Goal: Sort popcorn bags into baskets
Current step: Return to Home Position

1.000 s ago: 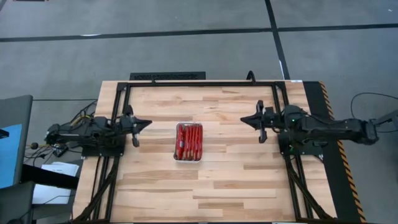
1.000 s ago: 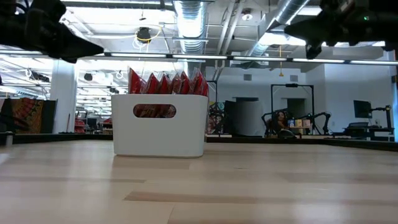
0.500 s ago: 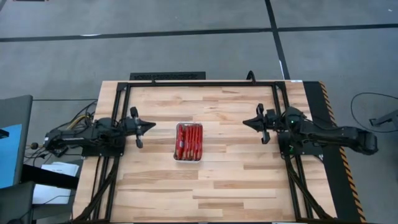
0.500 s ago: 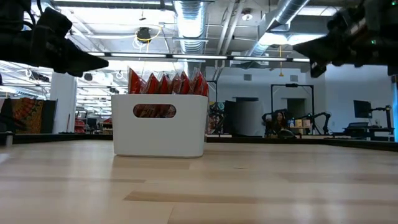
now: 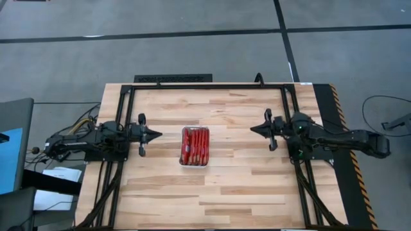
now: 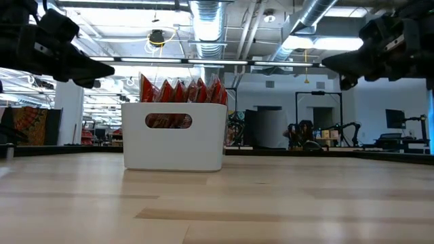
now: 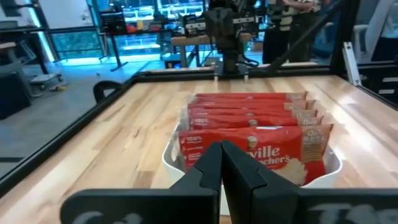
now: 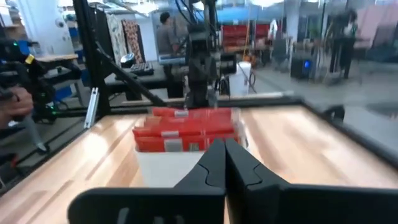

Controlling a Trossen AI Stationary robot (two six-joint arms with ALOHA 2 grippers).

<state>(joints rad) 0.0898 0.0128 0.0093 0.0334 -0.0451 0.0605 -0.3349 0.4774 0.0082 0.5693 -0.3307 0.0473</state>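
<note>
Popcorn bags [image 5: 194, 144] binned between left end effector [image 5: 158, 135], right end effector [image 5: 252, 129] — both closed, empty.

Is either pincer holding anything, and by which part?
Nothing. The left pincer and right pincer are shut, empty, apart from the white rectangular bin of flat red packets.

The nearest popcorn bag [image 7: 273, 140] in the white bin [image 7: 171, 165] read "100%" and, partly cut off, "ville" above "chers".

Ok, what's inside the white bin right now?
Red popcorn bags stand on edge, packed in a row, tops poking above the rim of the white bin. The bin floor and anything beneath them is covered; exact count unclear.
</note>
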